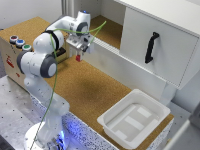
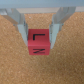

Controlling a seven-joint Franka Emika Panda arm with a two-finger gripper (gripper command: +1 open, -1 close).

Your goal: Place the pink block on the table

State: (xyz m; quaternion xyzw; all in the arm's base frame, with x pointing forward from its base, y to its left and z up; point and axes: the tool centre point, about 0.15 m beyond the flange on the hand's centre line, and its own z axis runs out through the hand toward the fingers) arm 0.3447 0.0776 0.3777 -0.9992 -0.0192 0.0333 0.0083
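Wrist view: fingers [image 2: 39, 30] clamped on pink block [image 2: 38, 43], brown cork below.
Tray: white tray [image 1: 134, 118] at near desk edge.
Desk: cork desk [image 1: 92, 87]; block held above it.
Beyond: white cabinet [image 1: 160, 42], black handle [image 1: 151, 47].

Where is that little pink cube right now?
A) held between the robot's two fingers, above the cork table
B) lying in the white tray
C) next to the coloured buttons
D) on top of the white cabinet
A: the wrist view shows the pink block clamped between the tool fingers, with the cork table beneath it.
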